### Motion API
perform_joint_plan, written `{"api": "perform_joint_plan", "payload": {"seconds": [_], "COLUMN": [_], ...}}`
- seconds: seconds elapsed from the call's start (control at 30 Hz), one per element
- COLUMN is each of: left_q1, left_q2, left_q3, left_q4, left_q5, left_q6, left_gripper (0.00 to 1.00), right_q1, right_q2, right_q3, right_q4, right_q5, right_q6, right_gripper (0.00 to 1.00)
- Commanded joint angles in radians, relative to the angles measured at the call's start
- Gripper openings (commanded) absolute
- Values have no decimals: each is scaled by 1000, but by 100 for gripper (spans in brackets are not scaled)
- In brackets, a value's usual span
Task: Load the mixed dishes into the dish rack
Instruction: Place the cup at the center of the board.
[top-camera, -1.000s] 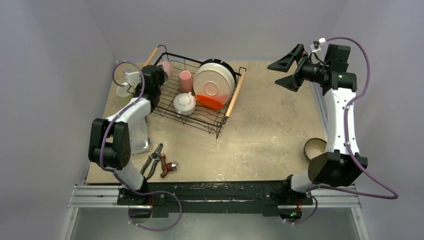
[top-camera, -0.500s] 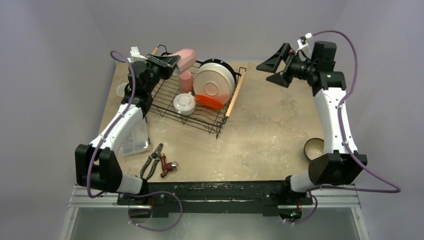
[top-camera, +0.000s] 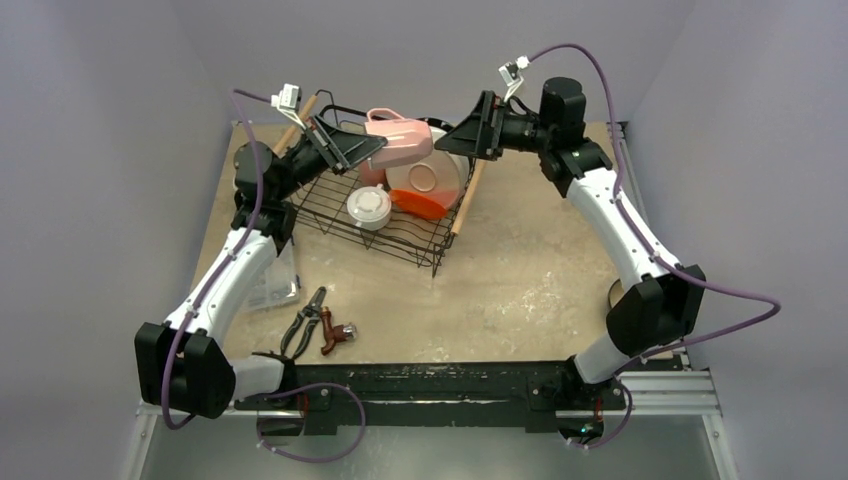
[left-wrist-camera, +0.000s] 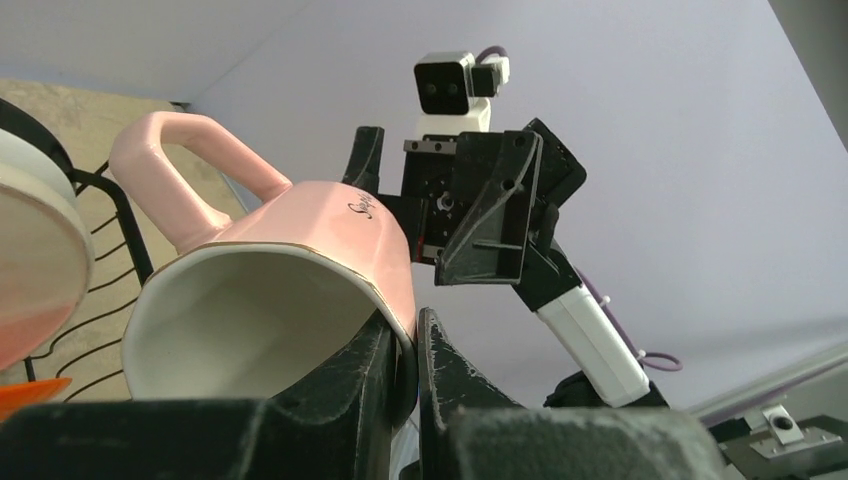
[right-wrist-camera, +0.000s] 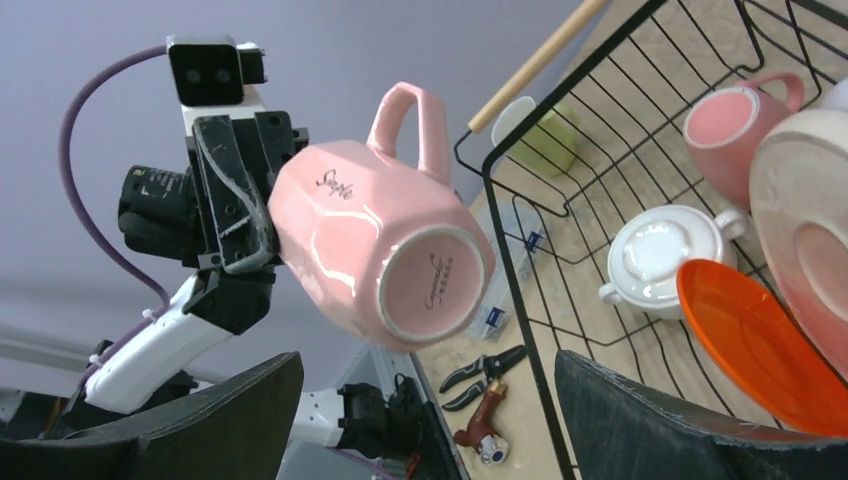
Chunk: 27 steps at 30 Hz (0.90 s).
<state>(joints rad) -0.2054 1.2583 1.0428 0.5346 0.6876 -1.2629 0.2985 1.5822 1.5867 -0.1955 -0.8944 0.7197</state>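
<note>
The pink mug (top-camera: 402, 140) is up in the air on its side, over the far edge of the dish rack (top-camera: 335, 195), handle uppermost and base pointing toward 3 o'clock. The left gripper (left-wrist-camera: 410, 345) comes at it from 9 o'clock, its two fingers pinched together on the rim wall, one inside the mouth and one outside. The right gripper (top-camera: 462, 128) faces the mug's base from 3 o'clock with its fingers spread wide; from the overhead view it sits close, though I can't tell whether it touches.

The rack stands at about 11 o'clock on the table. In it, a cream plate (top-camera: 442, 175) stands on edge, a red plate (top-camera: 420, 205) leans just in front of it, a white lidded bowl sits upright, and a second pink mug (right-wrist-camera: 740, 130) lies nearby. A yellow-green mug (right-wrist-camera: 550, 145) sits outside the rack's 9 o'clock side. At 7 o'clock lie the pliers (top-camera: 305, 322), the red-handled tool (top-camera: 338, 335) and the clear box (top-camera: 275, 285)
</note>
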Motion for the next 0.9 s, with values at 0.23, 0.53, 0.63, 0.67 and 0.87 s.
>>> {"api": "perform_joint_plan", "payload": {"seconds": [0.23,0.53,0.63,0.67,0.87], "left_q1": [-5,-215,-266,-283,-405], "left_q2": [-62,-2,-112,-135,-261], "left_q3": [278,668,567,550,426], "left_q4": [-489,-1226,-1249,-1290,-1549], "left_q5": [-67,-308,-436,-476,-624], "left_q6": [193,777,892,939,1121], "left_gripper": [0,0,0,0,0], "right_q1": [35,29,28,28,34], "right_q2": [-122,-215,-224,-220,-257], "right_q3": [35,38,50,59,37], "right_q4": [70,-146,-209,-242,-300], "right_q5": [287,579,590,592,571], "right_q6": [-105,-216,-249,-257,-312], "right_gripper": [99,99,99,99,99]}}
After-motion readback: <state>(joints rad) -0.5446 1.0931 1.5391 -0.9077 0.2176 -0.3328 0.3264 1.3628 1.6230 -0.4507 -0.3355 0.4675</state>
